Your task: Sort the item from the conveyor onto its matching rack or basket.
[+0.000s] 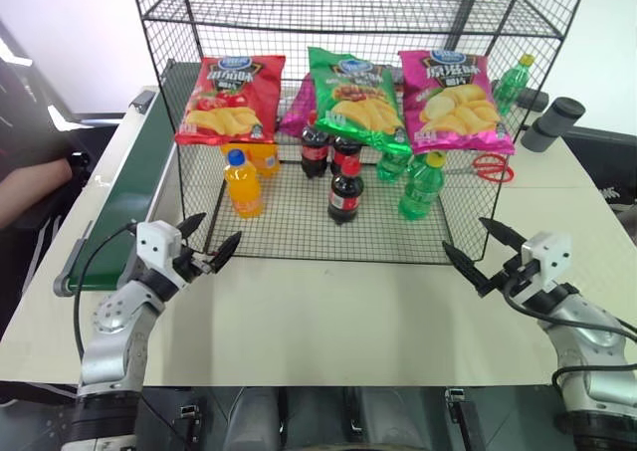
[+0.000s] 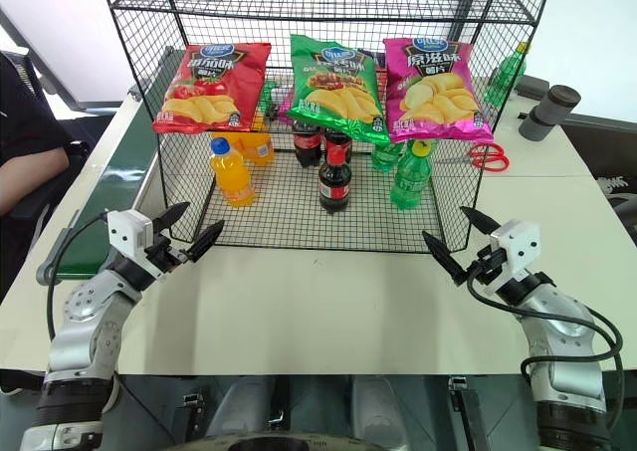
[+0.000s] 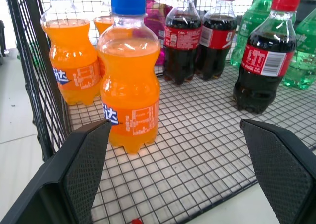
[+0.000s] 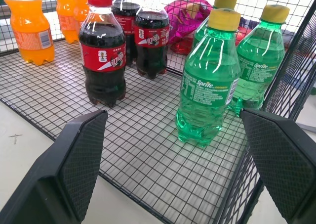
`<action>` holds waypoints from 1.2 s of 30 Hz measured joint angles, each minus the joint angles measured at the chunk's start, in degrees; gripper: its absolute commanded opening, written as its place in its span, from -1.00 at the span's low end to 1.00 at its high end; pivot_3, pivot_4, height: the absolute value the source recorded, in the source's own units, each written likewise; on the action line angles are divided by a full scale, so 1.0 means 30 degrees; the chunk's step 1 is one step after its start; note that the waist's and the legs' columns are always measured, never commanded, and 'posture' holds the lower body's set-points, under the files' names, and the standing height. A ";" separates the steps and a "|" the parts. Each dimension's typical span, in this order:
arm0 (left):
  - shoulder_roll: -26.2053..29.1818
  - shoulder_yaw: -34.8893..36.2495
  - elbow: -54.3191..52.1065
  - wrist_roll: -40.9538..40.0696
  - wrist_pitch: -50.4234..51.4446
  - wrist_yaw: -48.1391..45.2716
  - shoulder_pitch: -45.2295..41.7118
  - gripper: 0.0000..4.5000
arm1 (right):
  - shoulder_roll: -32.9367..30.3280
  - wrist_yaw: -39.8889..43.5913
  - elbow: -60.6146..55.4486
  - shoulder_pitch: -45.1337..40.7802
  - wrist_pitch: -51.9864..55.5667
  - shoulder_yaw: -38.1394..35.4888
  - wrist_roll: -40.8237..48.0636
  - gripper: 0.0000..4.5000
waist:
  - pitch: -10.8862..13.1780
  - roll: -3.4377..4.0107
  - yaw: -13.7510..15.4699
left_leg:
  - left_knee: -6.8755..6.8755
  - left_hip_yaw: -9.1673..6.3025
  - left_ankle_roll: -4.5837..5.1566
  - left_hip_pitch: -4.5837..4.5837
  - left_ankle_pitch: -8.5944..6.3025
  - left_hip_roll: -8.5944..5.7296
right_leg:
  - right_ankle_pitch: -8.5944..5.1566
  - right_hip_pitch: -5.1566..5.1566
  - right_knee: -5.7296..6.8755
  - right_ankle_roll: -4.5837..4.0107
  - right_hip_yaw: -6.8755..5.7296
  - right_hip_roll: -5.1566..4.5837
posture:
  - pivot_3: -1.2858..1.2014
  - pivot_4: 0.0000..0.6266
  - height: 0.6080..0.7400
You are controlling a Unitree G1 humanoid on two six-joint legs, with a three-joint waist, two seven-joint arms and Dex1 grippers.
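Observation:
A cola bottle with a red cap and red label stands upright on the mesh floor of the black wire rack, just in front of two more cola bottles. It also stands in my wrist views: cola bottle, cola bottle. My left gripper hovers open and level at the rack's front left corner, holding nothing. My right gripper hovers open at the front right corner, likewise holding nothing. The dark green conveyor runs along the table's left side, beside the rack.
Orange bottles stand at the rack's left, green bottles at its right. Chip bags hang above them. Red scissors and a dark cylinder lie right of the rack. A person's arm rests at far left.

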 measured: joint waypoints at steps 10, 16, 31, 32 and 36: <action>0.0202 0.0027 -0.0181 -0.0210 0.0217 0.0068 0.0351 1.00 | 0.0004 0.0172 0.0255 -0.0037 -0.0133 0.0002 0.0014 0.98 | -0.0004 0.0006 -0.0004 | 0.0000 0.0000 0.0000 0.0011 0.0000 0.0001 | 0.0000 0.0006 0.0009 -0.0001 0.0002 0.0000 | 0.03 -0.52 1.00; 0.0265 0.0026 -0.0181 -0.0210 0.0214 0.0068 0.0344 1.00 | 0.0007 0.0184 0.0259 -0.0237 -0.0134 0.0049 0.0010 0.98 | -0.0005 0.0007 -0.0007 | 0.0000 -0.0001 0.0000 0.0013 0.0000 0.0001 | 0.0000 0.0006 0.0014 -0.0001 0.0002 -0.0001 | 0.03 -0.52 1.00; 0.0296 0.0026 -0.0180 -0.0216 0.0210 0.0084 0.0249 1.00 | 0.0072 -0.0045 0.0260 -0.0385 -0.0133 0.0368 0.0006 0.98 | -0.0005 0.0008 -0.0001 | 0.0000 0.0000 0.0000 0.0014 0.0000 0.0001 | 0.0000 0.0007 0.0015 -0.0001 0.0002 -0.0001 | 0.03 -0.52 1.00; 0.0296 0.0026 -0.0181 -0.0220 0.0210 0.0085 0.0249 1.00 | 0.0072 -0.0051 0.0259 -0.0392 -0.0133 0.0369 0.0005 0.98 | -0.0005 0.0008 -0.0001 | 0.0000 0.0000 0.0000 0.0015 0.0000 0.0001 | 0.0000 0.0007 0.0015 -0.0001 0.0002 -0.0001 | 0.03 -0.52 1.00; 0.0296 0.0026 -0.0181 -0.0225 0.0212 0.0093 0.0250 1.00 | 0.0071 -0.0056 0.0260 -0.0435 -0.0133 0.0380 0.0005 0.98 | -0.0005 0.0009 -0.0002 | 0.0000 0.0000 0.0000 0.0015 0.0000 0.0001 | 0.0000 0.0007 0.0016 -0.0001 0.0002 0.0000 | 0.03 -0.52 1.00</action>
